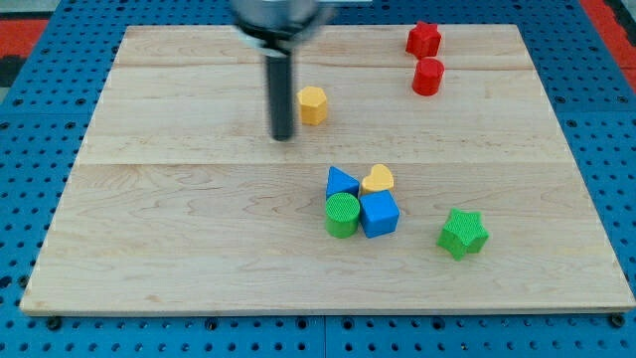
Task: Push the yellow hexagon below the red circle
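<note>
A pale wooden board [179, 249] fills most of the frame, resting on a blue pegboard surface [30, 119] that shows round all four edges. We have wide bare wood across the whole left half and along the bottom strip; the upper-centre band between the yellow block and the red pair is also bare.

Our arm enters from the top edge, centre-left, as a blurred dark housing [278, 18], w/ the straight dark rod dropping near-vertical beneath it. My tip [284, 137] sits on the wood just left of, and slightly lower than, the yellow hexagon block [313, 104]; we can't tell whether rod and block touch. There are no jaws to open or close here, only the plain rod end, holding nothing.

The yellow hexagon lies upper centre, well apart from the red cylinder (the task's circle) [427, 77] at upper right. A red star block [423, 40] stands just above that cylinder, nr the board's top edge.

Lower centre holds a tight cluster: blue triangular block [341, 183], yellow heart block [378, 179], green cylinder [342, 215] and blue cube [379, 214], all touching or nearly so. A green star block [463, 233] sits alone at lower right, apart from the cluster. Bare wood lies directly under the red cylinder, above the cluster & green star.
</note>
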You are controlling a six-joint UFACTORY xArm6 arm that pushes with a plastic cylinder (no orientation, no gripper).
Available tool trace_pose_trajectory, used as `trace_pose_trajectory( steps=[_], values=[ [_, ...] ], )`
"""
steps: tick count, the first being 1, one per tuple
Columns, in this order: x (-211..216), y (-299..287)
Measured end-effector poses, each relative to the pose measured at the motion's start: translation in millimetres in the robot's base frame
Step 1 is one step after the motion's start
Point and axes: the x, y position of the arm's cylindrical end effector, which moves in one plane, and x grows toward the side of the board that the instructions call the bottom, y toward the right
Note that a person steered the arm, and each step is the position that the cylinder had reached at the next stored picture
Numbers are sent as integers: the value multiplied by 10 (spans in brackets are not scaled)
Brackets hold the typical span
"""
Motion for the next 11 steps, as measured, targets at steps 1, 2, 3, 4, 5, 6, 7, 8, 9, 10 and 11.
trace_pose_trajectory(
  steps=[1, 2, 3, 4, 5, 6, 7, 8, 9, 10, 11],
  values=[
    [-396, -70],
    [-218, 1018],
    [-264, 1492],
    [-665, 1287],
    [-583, 1729],
    [-378, 1933],
    [-591, 1258],
    [-241, 1379],
    [-189, 1629],
    [-165, 1819],
    [-129, 1553]
  ],
)
